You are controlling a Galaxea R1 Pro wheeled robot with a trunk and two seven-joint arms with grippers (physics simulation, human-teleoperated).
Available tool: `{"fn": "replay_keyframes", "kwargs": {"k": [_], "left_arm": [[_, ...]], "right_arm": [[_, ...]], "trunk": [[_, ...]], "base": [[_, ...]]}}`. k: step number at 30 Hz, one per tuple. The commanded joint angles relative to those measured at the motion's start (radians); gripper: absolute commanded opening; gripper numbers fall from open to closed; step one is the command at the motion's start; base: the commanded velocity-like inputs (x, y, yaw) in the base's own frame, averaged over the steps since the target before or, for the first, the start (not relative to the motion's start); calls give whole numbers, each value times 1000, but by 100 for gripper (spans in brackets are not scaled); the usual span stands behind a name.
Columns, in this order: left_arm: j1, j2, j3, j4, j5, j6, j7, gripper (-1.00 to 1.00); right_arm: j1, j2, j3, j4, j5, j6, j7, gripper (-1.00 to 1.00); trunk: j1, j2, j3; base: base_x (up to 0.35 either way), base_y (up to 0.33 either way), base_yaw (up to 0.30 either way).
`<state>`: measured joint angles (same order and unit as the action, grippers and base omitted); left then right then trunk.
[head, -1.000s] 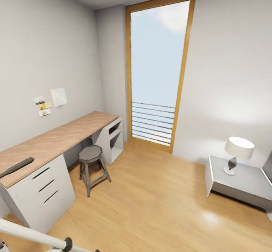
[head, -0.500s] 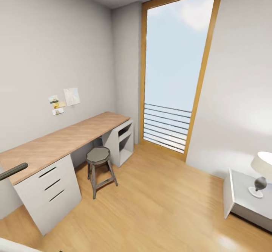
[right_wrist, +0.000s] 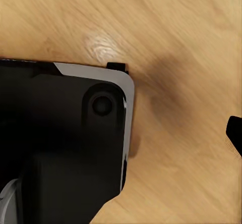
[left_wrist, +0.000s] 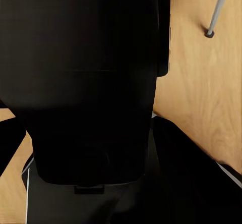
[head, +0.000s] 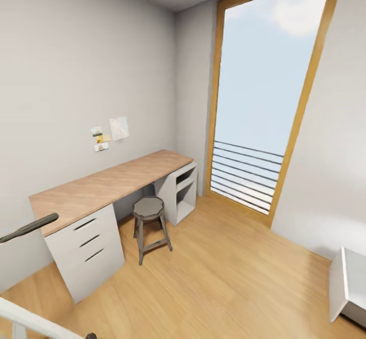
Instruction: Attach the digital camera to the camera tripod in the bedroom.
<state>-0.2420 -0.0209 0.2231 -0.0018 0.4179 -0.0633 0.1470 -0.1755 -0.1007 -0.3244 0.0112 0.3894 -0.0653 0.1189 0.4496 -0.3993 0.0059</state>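
Observation:
The camera tripod stands at the left edge of the head view, showing its black pan handle (head: pixel 28 228) and one silver leg (head: pixel 30 321). The left wrist view catches another silver leg with a black foot (left_wrist: pixel 217 9) on the wood floor. A black boxy body, the digital camera (left_wrist: pixel 75 108), sits right against that lens. One black finger (left_wrist: pixel 164 32) of my left gripper (left_wrist: pixel 83 12) lies along its side, shut on it. In the right wrist view a black tip (right_wrist: pixel 235 135) pokes in at the edge, and its state is unclear.
A wood-topped desk (head: pixel 109 184) with white drawers (head: pixel 86 242) runs along the left wall, a grey octagonal stool (head: pixel 149 209) before it. A tall window with railing (head: pixel 259 125) is ahead, a white nightstand (head: pixel 351 288) at right. My black base (right_wrist: pixel 60 143) shows over plank floor (head: pixel 229 278).
The head view has swung left: desk, stool and window have all slid right, and the lamp has left the picture. The tripod handle stays at the left edge.

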Motion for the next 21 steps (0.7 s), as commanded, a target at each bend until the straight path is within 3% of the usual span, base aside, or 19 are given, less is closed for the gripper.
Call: {"fn": "replay_keyframes", "kwargs": {"k": [1,21], "left_arm": [[0,0,6,0,-4,-3,3,-100],[0,0,7,0,-4,-3,3,-100]], "right_arm": [[0,-1,-8,1,8,-4,3,100],[0,-2,-7,1,8,-4,4,100]], "trunk": [[0,-1,0],[0,-1,0]], "base": [[8,-6,278],[1,-1,278]]}}
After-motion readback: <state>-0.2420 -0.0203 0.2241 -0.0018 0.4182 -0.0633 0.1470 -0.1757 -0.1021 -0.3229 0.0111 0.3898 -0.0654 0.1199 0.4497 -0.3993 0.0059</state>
